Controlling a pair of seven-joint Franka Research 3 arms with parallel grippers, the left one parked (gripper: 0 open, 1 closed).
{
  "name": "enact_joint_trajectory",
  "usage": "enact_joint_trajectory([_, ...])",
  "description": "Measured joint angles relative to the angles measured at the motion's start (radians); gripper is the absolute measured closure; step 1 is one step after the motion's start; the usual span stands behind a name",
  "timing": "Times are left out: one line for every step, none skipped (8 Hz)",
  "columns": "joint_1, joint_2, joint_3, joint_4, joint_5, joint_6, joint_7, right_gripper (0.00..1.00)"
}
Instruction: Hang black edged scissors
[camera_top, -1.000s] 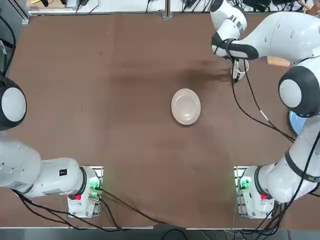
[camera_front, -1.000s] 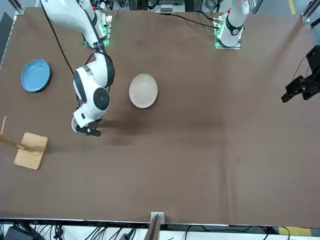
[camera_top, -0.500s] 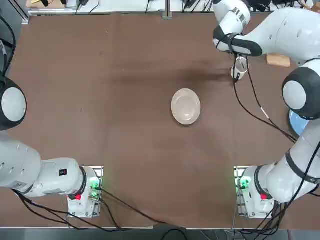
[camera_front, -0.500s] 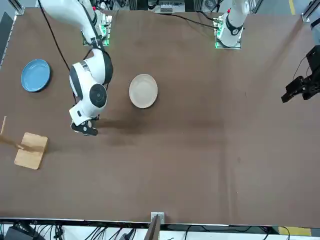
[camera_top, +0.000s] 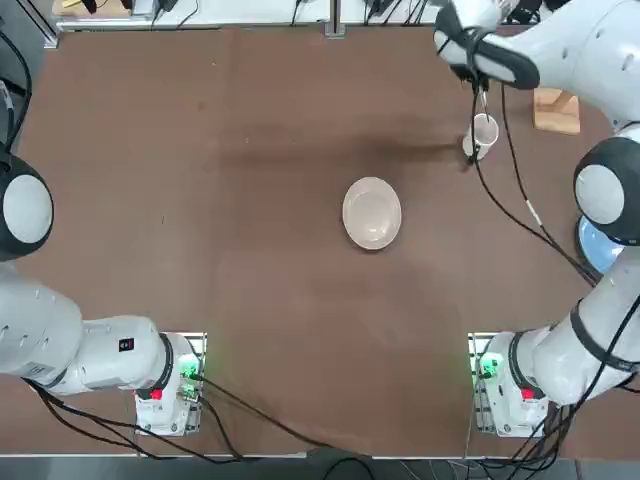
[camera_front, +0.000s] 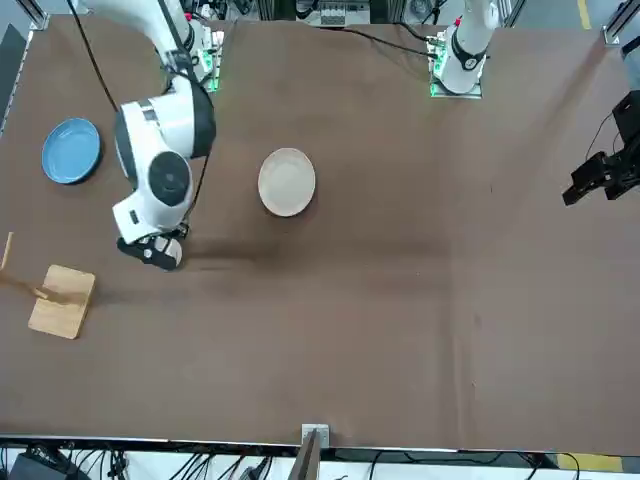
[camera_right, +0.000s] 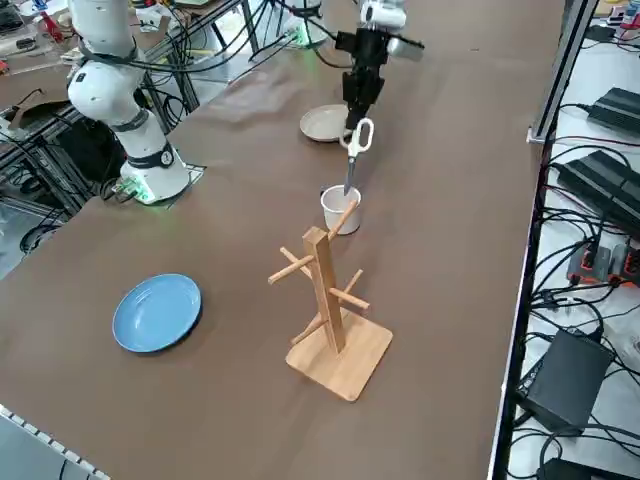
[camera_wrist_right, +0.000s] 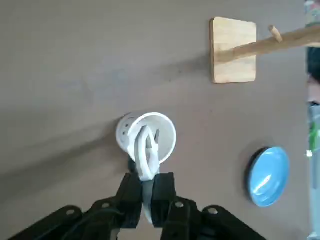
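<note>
The black edged scissors (camera_right: 352, 160) hang tips down from my right gripper (camera_right: 357, 118), which is shut on their pale handle loops. Their tips sit just over the mouth of a white cup (camera_right: 340, 212) standing on the table. In the right wrist view the scissors (camera_wrist_right: 146, 150) run from between the dark fingers of the gripper (camera_wrist_right: 147, 192) toward the cup (camera_wrist_right: 167, 137) below. The wooden peg rack (camera_right: 325, 290) stands a short way beyond the cup, toward the robot's right. In the front view the gripper (camera_front: 150, 252) hovers right of the rack (camera_front: 62, 300).
A beige plate (camera_top: 372, 212) lies mid-table. A blue plate (camera_right: 156, 312) lies near the right edge, beside the arm's base. The rack's square base (camera_wrist_right: 233, 50) and an angled peg show in the wrist view. Cables trail down from the wrist.
The right arm has risen and swung toward the far edge and the rack, lifting the scissors up out of the cup. The cup stayed put.
</note>
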Motion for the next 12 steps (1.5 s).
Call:
enact_joint_trajectory([-0.023,-0.031,-0.002,0.031,0.048,-0.003,0.0,0.87])
enact_joint_trajectory([-0.054,-0.063,-0.004,0.058,0.092,-0.008,-0.001,0.87])
enact_joint_trajectory([-0.099,-0.097,-0.006,0.078,0.131,-0.013,-0.012,0.87])
enact_joint_trajectory([-0.16,-0.13,-0.009,0.088,0.171,-0.015,-0.067,0.87])
enact_joint_trajectory([-0.236,-0.16,-0.013,0.09,0.221,-0.017,-0.157,0.87])
enact_joint_trajectory([-0.323,-0.177,-0.016,0.09,0.288,-0.019,-0.265,0.87])
enact_joint_trajectory([-0.42,-0.18,-0.018,0.092,0.357,-0.018,-0.384,0.87])
enact_joint_trajectory([-0.507,-0.174,-0.019,0.098,0.409,-0.016,-0.483,0.87])
enact_joint_trajectory([-0.572,-0.159,-0.02,0.108,0.454,-0.013,-0.547,0.87])
enact_joint_trajectory([-0.616,-0.136,-0.019,0.128,0.501,-0.011,-0.589,0.87])
enact_joint_trajectory([-0.646,-0.103,-0.019,0.159,0.556,-0.007,-0.614,0.87])
enact_joint_trajectory([-0.669,-0.062,-0.018,0.206,0.616,-0.004,-0.625,0.87])
